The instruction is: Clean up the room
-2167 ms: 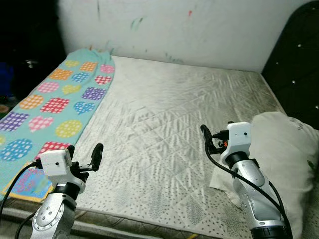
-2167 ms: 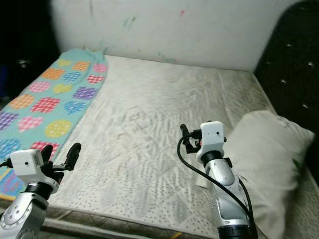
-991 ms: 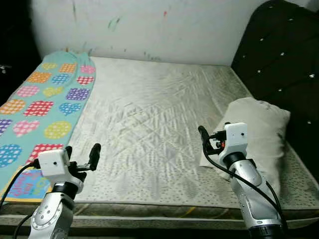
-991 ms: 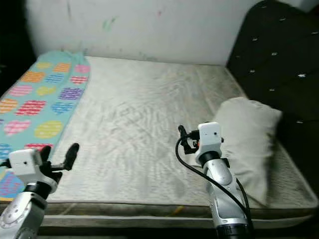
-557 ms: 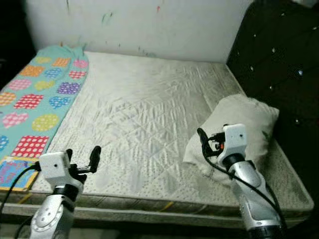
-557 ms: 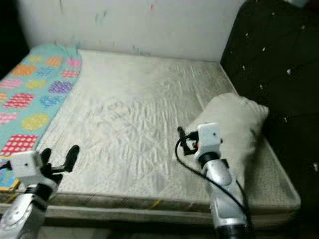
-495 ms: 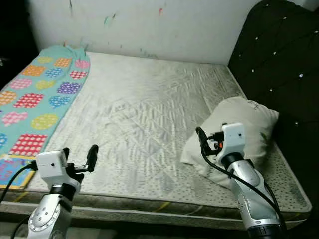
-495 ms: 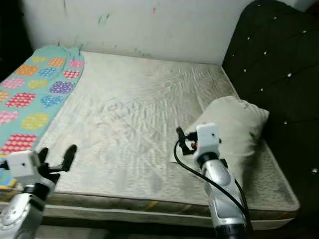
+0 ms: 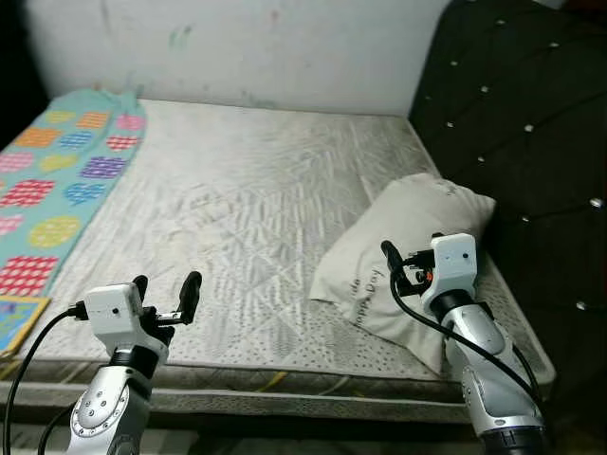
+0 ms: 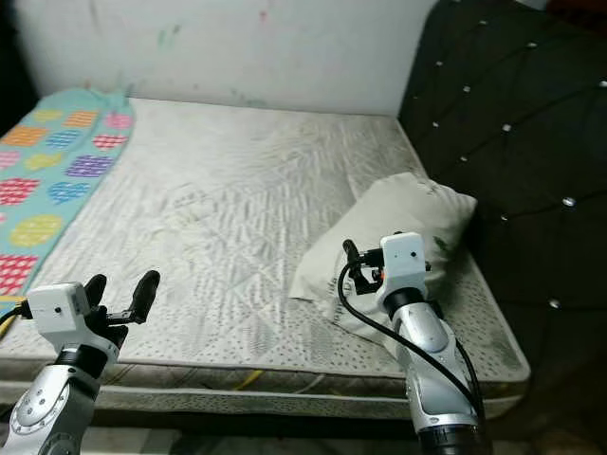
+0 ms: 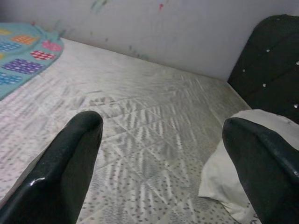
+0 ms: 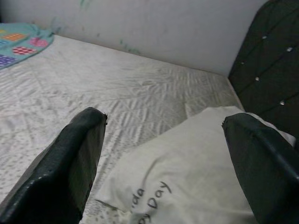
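A cream pillow [image 9: 403, 251] with dark printed lettering lies on the right side of a bare quilted mattress [image 9: 237, 209], close to the black tufted headboard [image 9: 512, 114]. My right gripper [image 9: 406, 260] hovers open over the pillow's near side, and in the right wrist view its fingers [image 12: 81, 154] frame the pillow [image 12: 196, 158] with nothing between them. Over the mattress's near left edge my left gripper [image 9: 167, 286] is held open and empty. In the left wrist view its fingers [image 11: 70, 158] look across the mattress toward the pillow [image 11: 243, 154].
A teal blanket [image 9: 57, 180] with coloured dotted patches covers the mattress's left strip. A colourful flat item [image 9: 14, 320] lies at its near end. A marked white wall [image 9: 237, 47] runs behind the bed. The mattress's front edge [image 9: 285, 384] is just below my arms.
The whole view has swung to the right and drawn back, bringing more of the headboard and the bed's right edge into sight. Both arms keep their pose with the grippers open.
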`<state>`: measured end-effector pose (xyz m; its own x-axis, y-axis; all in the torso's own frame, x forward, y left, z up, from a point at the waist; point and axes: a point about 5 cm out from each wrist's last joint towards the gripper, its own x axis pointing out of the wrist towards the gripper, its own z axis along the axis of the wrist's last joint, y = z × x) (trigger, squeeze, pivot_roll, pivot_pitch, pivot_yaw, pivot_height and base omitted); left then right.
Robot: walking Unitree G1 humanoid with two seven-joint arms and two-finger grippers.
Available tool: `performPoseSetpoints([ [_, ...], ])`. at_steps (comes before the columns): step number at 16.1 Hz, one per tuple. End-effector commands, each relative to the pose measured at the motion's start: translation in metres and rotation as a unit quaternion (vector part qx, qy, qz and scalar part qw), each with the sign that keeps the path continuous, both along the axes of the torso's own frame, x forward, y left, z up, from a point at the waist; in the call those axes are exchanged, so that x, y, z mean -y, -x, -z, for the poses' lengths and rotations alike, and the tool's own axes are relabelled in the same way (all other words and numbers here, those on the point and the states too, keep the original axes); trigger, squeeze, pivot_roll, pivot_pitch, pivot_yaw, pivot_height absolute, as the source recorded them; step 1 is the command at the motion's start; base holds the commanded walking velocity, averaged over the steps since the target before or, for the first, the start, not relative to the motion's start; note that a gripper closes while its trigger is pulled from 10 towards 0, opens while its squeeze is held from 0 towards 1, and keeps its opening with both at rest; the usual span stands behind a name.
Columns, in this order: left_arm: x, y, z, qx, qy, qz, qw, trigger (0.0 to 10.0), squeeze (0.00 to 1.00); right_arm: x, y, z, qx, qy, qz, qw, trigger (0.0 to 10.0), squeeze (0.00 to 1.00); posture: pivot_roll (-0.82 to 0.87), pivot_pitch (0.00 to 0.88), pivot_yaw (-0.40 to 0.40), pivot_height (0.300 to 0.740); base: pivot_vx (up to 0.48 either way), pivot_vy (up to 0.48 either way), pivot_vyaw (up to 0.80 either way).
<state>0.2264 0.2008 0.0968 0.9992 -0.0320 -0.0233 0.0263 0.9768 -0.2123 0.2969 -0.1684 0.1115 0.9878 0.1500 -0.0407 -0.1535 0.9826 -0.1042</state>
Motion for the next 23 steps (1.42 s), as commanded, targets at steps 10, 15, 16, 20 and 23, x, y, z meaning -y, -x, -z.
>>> performPoseSetpoints([
  [10, 0.001, -0.024, -0.019, 0.056, -0.013, 0.02, 0.998, 10.0, 0.0, -0.004, -0.02, -0.015, 0.036, 0.002, 0.007, 0.999, 10.0, 0.0, -0.06, 0.0, -0.039, 0.74, 0.034, 0.0, 0.0],
  [15, 0.005, -0.033, -0.029, 0.08, -0.006, 0.025, 0.996, 10.0, 0.0, -0.002, -0.028, -0.02, 0.053, 0.009, 0.008, 0.999, 10.0, 0.0, -0.07, 0.0, -0.034, 0.74, 0.363, 0.0, 0.0],
  [16, 0.004, -0.034, -0.026, 0.078, -0.006, 0.025, 0.997, 10.0, 0.0, -0.002, -0.029, -0.018, 0.054, 0.011, 0.01, 0.998, 10.0, 0.0, -0.07, 0.0, -0.035, 0.74, 0.364, 0.0, 0.0],
  [20, 0.005, -0.04, -0.027, 0.088, -0.017, 0.022, 0.996, 10.0, 0.0, -0.006, -0.032, -0.019, 0.063, 0.021, -0.008, 0.998, 10.0, 0.0, -0.06, 0.0, -0.066, 0.74, 0.335, 0.0, 0.0],
  [23, 0.01, -0.039, -0.029, 0.093, -0.009, 0.021, 0.995, 10.0, 0.0, -0.008, -0.037, -0.02, 0.066, 0.024, -0.017, 0.997, 10.0, 0.0, -0.04, 0.0, -0.06, 0.74, 0.31, 0.0, 0.0],
])
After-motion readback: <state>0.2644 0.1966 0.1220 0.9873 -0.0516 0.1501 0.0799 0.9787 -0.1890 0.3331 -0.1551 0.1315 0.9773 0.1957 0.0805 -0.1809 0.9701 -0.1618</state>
